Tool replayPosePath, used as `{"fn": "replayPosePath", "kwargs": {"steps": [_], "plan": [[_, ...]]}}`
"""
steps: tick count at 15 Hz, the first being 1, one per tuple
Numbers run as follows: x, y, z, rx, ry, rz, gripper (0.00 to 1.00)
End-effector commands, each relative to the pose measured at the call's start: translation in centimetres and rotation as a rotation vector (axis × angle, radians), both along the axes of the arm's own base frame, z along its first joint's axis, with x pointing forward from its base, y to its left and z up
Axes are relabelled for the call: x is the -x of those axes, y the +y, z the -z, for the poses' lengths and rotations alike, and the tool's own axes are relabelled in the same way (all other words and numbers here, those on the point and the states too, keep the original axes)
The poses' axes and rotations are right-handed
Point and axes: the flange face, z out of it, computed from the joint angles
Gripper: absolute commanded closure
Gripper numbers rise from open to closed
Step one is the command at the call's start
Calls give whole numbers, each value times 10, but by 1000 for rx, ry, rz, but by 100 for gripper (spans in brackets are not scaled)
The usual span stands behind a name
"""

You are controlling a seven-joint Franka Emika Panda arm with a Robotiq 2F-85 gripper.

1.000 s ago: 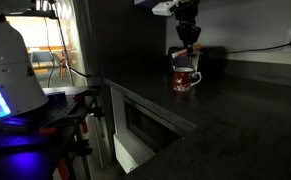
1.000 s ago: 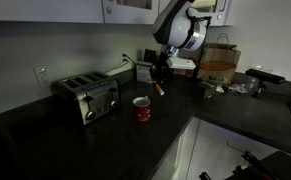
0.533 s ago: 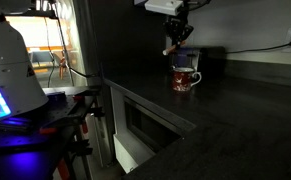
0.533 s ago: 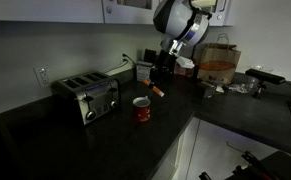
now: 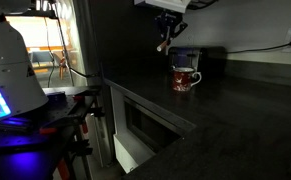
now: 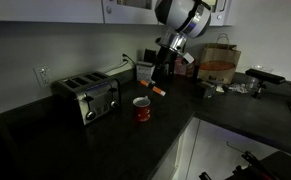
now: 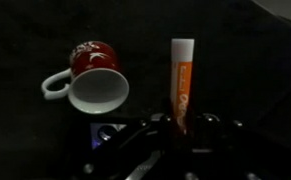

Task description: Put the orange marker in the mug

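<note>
My hand is closed on the orange marker, pinching it at one end. In the wrist view the rest of the marker sticks out past my fingers, with its whitish tip farthest from me. In both exterior views I hang high over the dark bench, hand up near the cabinets, and the orange marker slants down from it, clear of everything. The mug stands upright on the bench below me, red at the bottom and paler above. From the wrist its open mouth faces up at me, handle off to the left, and the marker sits beside it rather than over the opening. In an exterior view the marker hangs above the mug and apart from it, and a toaster sits on the bench nearby.
</note>
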Motion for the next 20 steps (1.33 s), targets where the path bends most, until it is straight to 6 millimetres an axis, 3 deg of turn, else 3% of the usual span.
{"fn": "replayPosePath", "kwargs": {"steps": [1,5,6,14,20], "plan": [[0,0,0,1,3,0,81],[0,1,1,1,4,-2,81],[0,1,1,1,4,-1,95],[-27,-18,6,-309,-257,-254,95],[-47,-26,36,-566,-343,-406,95]]}}
